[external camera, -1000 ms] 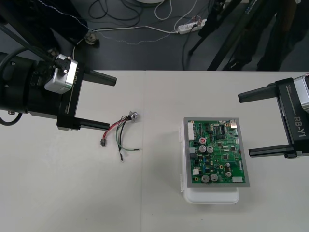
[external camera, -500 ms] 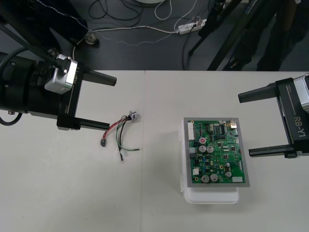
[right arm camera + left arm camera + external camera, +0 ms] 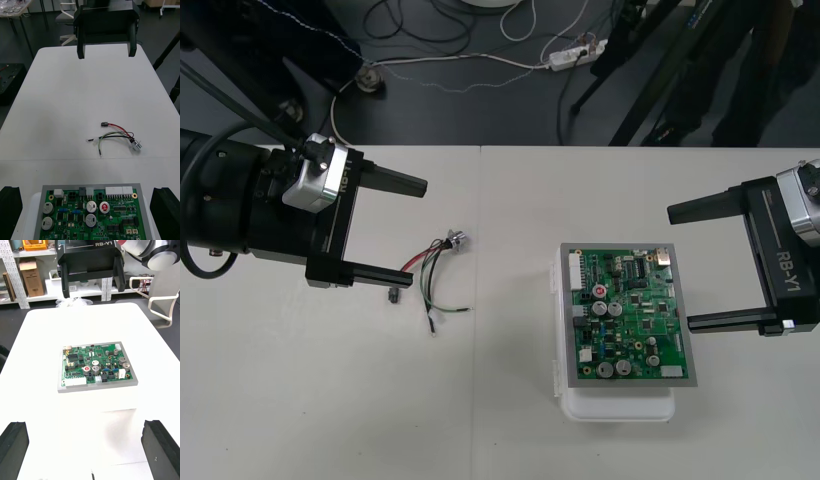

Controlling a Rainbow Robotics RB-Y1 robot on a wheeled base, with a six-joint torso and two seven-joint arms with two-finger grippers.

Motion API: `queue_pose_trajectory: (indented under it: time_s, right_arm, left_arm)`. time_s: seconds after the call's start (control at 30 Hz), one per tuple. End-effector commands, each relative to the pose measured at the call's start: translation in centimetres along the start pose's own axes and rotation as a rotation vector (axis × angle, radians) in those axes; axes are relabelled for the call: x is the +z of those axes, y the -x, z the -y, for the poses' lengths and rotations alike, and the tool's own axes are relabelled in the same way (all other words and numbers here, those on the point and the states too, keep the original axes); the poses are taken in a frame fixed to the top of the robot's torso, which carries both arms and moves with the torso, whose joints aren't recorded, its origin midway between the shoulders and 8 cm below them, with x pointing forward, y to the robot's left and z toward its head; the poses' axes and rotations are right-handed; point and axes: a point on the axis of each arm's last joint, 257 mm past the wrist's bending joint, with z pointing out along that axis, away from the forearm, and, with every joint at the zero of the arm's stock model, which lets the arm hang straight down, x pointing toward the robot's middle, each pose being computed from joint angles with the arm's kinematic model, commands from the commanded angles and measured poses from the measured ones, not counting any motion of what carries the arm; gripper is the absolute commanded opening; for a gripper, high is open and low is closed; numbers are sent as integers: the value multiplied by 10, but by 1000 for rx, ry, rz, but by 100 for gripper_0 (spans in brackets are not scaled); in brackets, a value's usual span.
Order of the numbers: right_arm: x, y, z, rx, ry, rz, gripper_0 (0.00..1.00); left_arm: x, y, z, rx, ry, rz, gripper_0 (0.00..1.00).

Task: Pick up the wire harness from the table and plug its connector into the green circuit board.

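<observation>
Red-black-green harness [image 3: 432,268] on table [image 3: 330,400], just beside spread left hand [image 3: 418,229].

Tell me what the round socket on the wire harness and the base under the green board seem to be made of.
The socket is likely bare metal: it looks silvery grey with a bright glint. The base is probably matte white plastic, or perhaps foam: it is uniformly white, without shine, with rounded corners.
</observation>
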Motion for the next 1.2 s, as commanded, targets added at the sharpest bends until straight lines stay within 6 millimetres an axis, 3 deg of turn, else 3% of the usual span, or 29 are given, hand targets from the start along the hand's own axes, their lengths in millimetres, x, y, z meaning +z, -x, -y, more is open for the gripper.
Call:
queue_pose_trajectory:
  time_s: [0.03,0.27,0.67,0.97,1.2]
  right_arm:
    - [3,-2,-1,-14,-2,10,100]
    - [-7,6,4,-5,-33,51,100]
    - [-27,11,-2,160,2,242,100]
    - [-53,32,-4,153,-65,360,100]
    - [-51,44,-6,137,-89,436,100]
  left_arm:
    - [3,9,-5,-12,24,33,89]
    - [-5,0,-16,72,55,-25,89]
    - [-24,-41,-27,367,56,-223,89]
    - [-31,-70,-42,647,36,-367,88]
    - [-34,-91,-53,834,15,-465,89]
